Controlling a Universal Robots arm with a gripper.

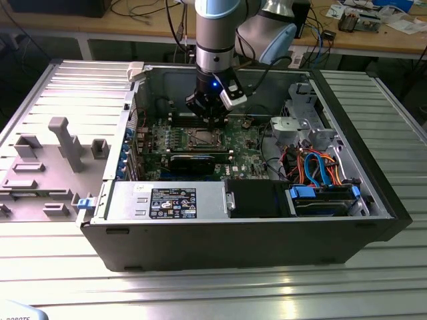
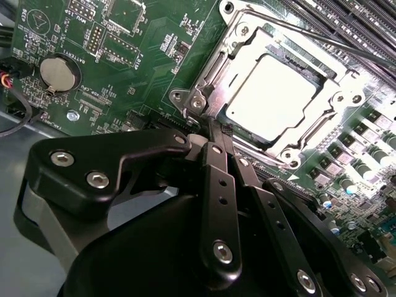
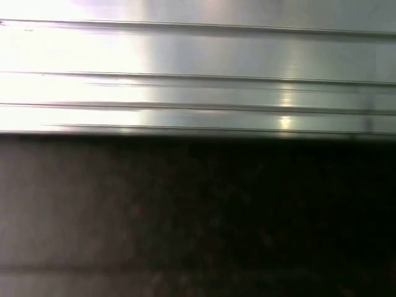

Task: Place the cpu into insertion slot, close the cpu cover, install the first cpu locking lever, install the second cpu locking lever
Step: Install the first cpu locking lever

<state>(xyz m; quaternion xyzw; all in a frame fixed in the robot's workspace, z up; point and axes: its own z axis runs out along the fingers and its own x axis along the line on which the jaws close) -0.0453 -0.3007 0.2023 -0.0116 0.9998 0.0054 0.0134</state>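
Note:
In the second wrist view the cpu (image 2: 276, 93) lies flat in the insertion slot (image 2: 230, 37), its silver top showing through the window of the cpu cover (image 2: 218, 86), which lies down over it. My gripper (image 2: 216, 128) is shut, fingertips together and touching the cover's corner beside a screw (image 2: 197, 103). A thin lever rod (image 2: 322, 42) runs along the slot's far side. In the exterior view my gripper (image 1: 215, 121) hangs just above the slot (image 1: 202, 139) on the green board inside the open computer case.
A black graphics card (image 1: 192, 162) lies just in front of the slot in the exterior view, with memory slots (image 2: 346, 18) and a coin battery (image 2: 60, 73) nearby. Case walls (image 1: 233, 233), a drive cage (image 1: 303, 120) and cables (image 1: 313, 167) surround the board. The first wrist view shows ribbed metal (image 3: 198, 74).

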